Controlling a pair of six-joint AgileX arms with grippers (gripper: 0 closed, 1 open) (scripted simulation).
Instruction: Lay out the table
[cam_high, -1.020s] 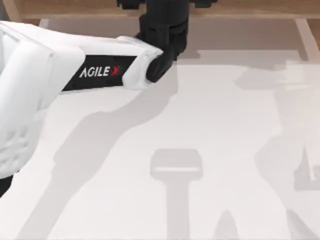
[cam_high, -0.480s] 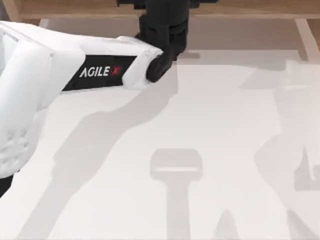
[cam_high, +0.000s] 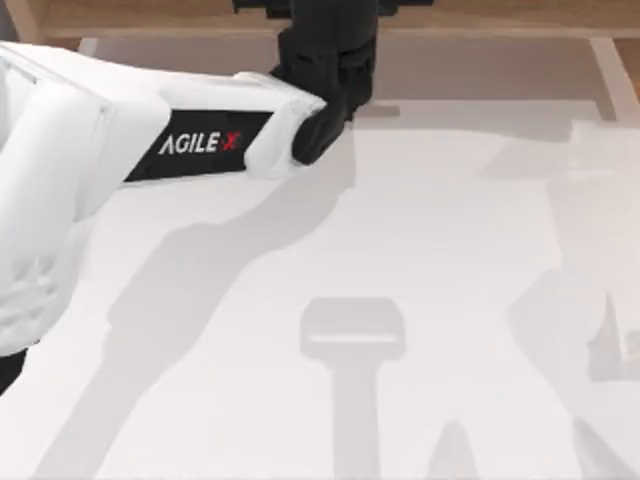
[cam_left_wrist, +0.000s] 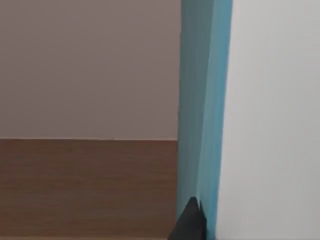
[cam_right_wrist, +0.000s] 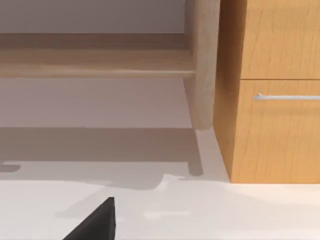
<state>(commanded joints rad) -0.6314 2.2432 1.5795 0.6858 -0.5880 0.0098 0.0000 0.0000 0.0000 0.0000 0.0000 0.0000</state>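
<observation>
The left arm (cam_high: 150, 140) reaches from nine o'clock toward twelve across the white table (cam_high: 400, 250), which spreads below it. Whether its tool is open cannot be told.

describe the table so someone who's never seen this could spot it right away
In the top view, look below the wooden strip along the upper edge. The table is the broad flat matte white surface crossed by grey shadows. Unlike the white left arm above it, it carries no lettering.

The table (cam_high: 420, 250) looked matt white and smooth. The left arm (cam_high: 90, 150) had glossy white plastic casing. The cabinet (cam_right_wrist: 275, 100) was varnished wood with a metal handle (cam_right_wrist: 287, 97).
</observation>
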